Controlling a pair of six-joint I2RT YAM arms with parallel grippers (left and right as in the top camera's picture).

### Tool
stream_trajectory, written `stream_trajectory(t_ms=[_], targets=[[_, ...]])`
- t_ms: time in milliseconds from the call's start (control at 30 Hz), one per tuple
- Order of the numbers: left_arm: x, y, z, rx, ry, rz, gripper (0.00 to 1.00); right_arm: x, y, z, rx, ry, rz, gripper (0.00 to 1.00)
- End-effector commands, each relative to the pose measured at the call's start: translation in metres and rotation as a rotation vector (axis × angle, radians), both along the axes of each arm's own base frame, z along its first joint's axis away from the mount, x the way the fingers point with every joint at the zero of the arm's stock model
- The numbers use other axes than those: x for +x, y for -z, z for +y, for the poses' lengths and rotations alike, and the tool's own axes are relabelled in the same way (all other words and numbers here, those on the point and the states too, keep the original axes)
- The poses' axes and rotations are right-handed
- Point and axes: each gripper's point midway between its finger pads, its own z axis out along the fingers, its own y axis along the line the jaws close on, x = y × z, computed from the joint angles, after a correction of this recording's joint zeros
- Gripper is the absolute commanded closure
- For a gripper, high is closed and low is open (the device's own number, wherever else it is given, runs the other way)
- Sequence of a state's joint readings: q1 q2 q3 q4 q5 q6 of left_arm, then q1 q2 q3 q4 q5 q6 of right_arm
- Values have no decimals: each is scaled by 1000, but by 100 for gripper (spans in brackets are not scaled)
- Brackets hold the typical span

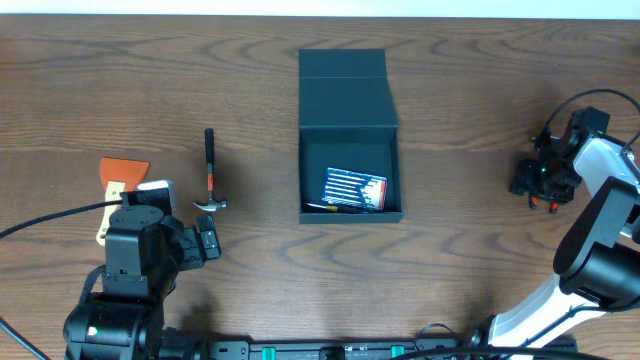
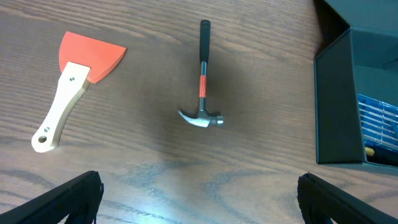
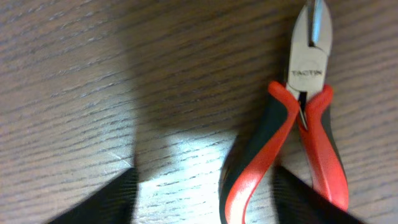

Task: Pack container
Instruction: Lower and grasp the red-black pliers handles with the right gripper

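Observation:
The dark teal container (image 1: 347, 100) stands open at the table's middle, its lid flap laid back. A blue bit case (image 1: 355, 188) lies inside; it also shows in the left wrist view (image 2: 379, 118) behind the container's wall (image 2: 336, 106). My left gripper (image 2: 199, 202) is open and empty, held above the table near a small hammer (image 2: 202, 87) and an orange scraper (image 2: 74, 74). My right gripper (image 3: 205, 199) is open, low over red-and-black pliers (image 3: 305, 124) at the far right. One plier handle lies between its fingers.
In the overhead view the hammer (image 1: 209, 170) and scraper (image 1: 122, 175) lie left of the container, beside my left gripper (image 1: 205, 243). My right gripper (image 1: 540, 180) sits at the right edge, covering most of the pliers.

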State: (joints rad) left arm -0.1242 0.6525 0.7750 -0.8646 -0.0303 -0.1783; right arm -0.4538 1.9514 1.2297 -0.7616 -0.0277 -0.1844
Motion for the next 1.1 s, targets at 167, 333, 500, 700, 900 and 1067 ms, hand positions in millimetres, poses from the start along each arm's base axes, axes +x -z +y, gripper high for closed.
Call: stream_trajectory(t_ms=[167,333,500,700,900,1067], targets=[[1,-6,2,-2,-11,-15,2,0,12,13,47,-15,22,73],[1,-6,0,-9,-5,-14,2,0,12,13,48,-16,22,74],[1,-6,-2,-18,5,-13,1,-1,12,15,57,-16,26,85],[1,-6,-2,-18,5,-13,2,0,12,19,76,-18,21,99],[1,-6,-2,-18,5,-13,2,1,12,26,78,-42,28,99],[1,-6,-2,-18,6,-13,1,4,11,44,82,-104,41,99]])
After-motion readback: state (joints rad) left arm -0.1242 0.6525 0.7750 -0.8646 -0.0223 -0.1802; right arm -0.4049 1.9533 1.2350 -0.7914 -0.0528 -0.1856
